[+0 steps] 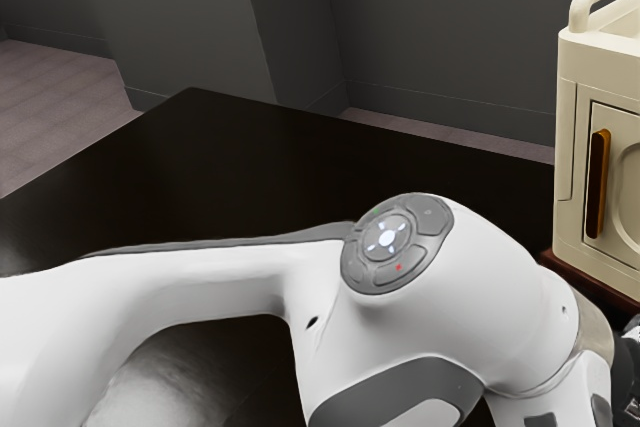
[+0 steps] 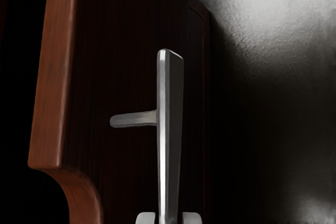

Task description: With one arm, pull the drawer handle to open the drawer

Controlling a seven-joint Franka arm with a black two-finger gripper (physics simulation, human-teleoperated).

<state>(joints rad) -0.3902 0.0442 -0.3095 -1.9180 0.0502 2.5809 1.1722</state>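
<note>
From where I'm standing, the thing I'd worry about is the grip. In the wrist view the gripper (image 2: 168, 217) has a pale fingertip on either side of the long metal drawer handle (image 2: 168, 145), with a thin dark gap showing between each one and the bar; I take it as a bit wider than the bar and with hold of nothing. Pull like that and it would likely just slide off. Closing off-centre might nudge the bar sideways, and since the fingertips sit well away from the short post (image 2: 134, 119), a tug there could load the drawer unevenly and make it bind. The handle stands out from the dark wooden front (image 2: 118, 40), near the reddish wood edge (image 2: 54, 72); how far out the drawer is, I can't tell. The exterior view gives me the broader lie of things: the big white arm (image 1: 490, 317) bending over the black tabletop (image 1: 250, 167), and at the exterior view's right a cream cabinet (image 1: 568, 147) with its upright brown handle (image 1: 598, 182). That's another handle, not the metal one. For the bar, its post and the fingertips around it, I'd go by the wrist view.
</note>
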